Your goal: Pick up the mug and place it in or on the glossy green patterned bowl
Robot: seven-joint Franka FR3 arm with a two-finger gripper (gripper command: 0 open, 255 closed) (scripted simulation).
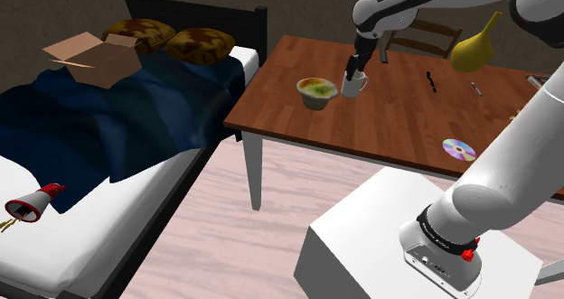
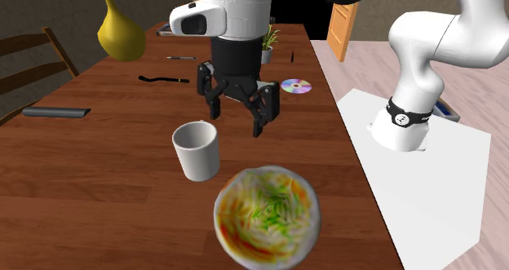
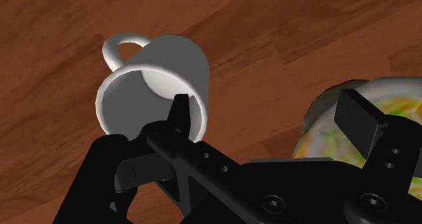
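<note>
The white mug (image 2: 196, 152) stands upright on the wooden surface (image 2: 98, 187), just beside the green-and-orange patterned bowl (image 2: 267, 215), its handle turned away from the bowl. The gripper (image 2: 238, 120) hangs close above, its fingers (image 3: 362, 118) spread wide and holding nothing. In the wrist view one finger lies over the mug's rim and the other towards the bowl, so the hand looks off-centre for a rim grasp and probably needs shifting before it closes

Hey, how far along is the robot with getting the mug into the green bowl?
Nothing looks done yet. The white mug stands upright on the table beside the patterned bowl, not in it. In hand: the gripper is open and close by the mug, not clasping it. Left: grasp the mug, lift it, and set it in the bowl.
</note>
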